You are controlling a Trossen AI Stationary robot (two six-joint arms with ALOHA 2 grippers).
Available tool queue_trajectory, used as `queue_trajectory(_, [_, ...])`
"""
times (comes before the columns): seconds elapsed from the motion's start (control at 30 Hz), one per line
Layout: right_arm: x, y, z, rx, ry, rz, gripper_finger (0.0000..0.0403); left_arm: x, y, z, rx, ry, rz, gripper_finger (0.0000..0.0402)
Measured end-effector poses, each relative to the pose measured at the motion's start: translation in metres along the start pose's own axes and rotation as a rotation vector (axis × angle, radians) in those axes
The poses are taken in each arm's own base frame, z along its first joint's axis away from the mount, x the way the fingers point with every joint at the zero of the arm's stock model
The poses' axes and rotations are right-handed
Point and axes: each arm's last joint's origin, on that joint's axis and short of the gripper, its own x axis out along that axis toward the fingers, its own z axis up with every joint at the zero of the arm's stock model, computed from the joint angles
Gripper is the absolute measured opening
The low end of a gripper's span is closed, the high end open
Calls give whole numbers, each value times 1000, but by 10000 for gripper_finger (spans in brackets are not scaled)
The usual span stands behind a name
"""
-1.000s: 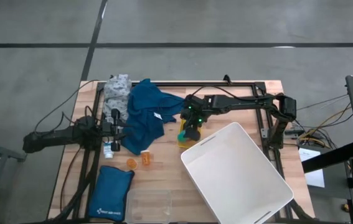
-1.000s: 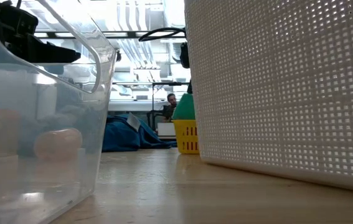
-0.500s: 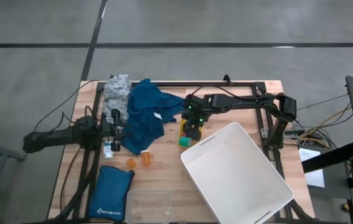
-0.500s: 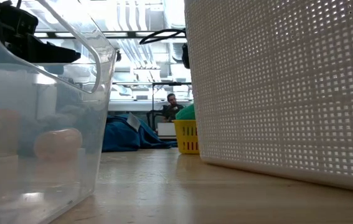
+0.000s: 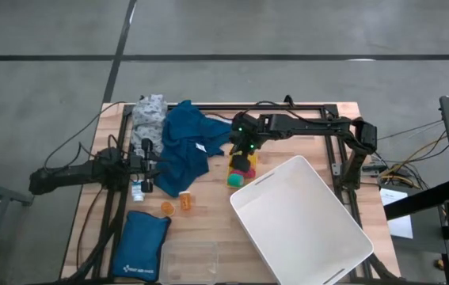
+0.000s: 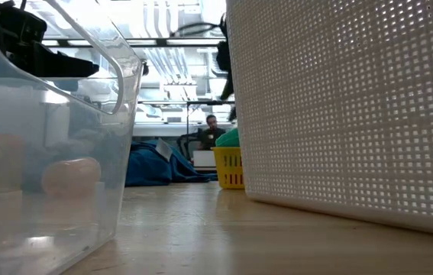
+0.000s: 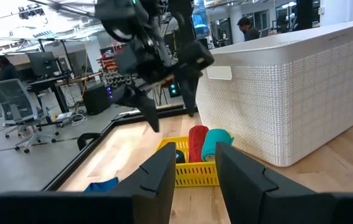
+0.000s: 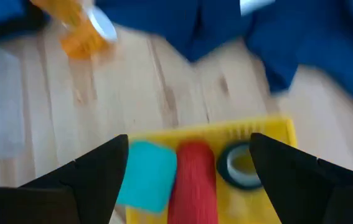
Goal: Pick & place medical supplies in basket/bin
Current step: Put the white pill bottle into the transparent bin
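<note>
A small yellow basket stands on the table between the blue cloth and the big white basket. In it lie a teal roll, a pink-red roll and a dark roll. My right gripper hangs open just above it, tilted down, with nothing between its fingers. Two orange pill bottles and a small white bottle lie near the cloth. A grey dotted cloth lies at the far left. My left gripper waits level at the table's left, its fingers slightly apart and empty.
A blue padded pouch lies at the near left. A clear plastic bin stands at the near edge. The white basket stands at the near right of the table. People sit in the room beyond.
My right gripper has risen from the yellow basket and drawn a little toward the far edge, staying open. The rolls under it now show. The teal roll has settled lower in the yellow basket.
</note>
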Motion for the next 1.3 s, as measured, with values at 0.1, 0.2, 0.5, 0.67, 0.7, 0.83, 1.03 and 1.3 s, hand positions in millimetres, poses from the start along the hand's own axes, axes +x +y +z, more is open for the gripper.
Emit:
queue_trajectory(0.1, [-6, 2, 13, -61, -112, 15, 331, 0, 0, 0, 0, 0, 0, 118])
queue_trajectory(0.2, [-13, 4, 25, -114, -243, 31, 331, 0, 0, 0, 0, 0, 0, 118])
queue_trajectory(0.5, [-37, 15, 42, -278, -473, 73, 327, 0, 0, 0, 0, 0, 0, 118])
queue_trajectory(0.67, [-51, 17, 43, -322, -517, 103, 327, 0, 0, 0, 0, 0, 0, 118])
queue_trajectory(0.7, [-54, 17, 42, -329, -528, 103, 326, 0, 0, 0, 0, 0, 1, 118])
queue_trajectory(0.83, [-64, 17, 37, -354, -583, 102, 326, 0, 0, 0, 0, 0, 1, 118])
queue_trajectory(1.03, [-91, 18, 22, -393, -684, 142, 326, 0, 0, 0, 0, 0, 0, 118])
queue_trajectory(1.3, [-126, 12, -17, -428, -901, 159, 325, 0, 0, 0, 0, 0, 0, 118])
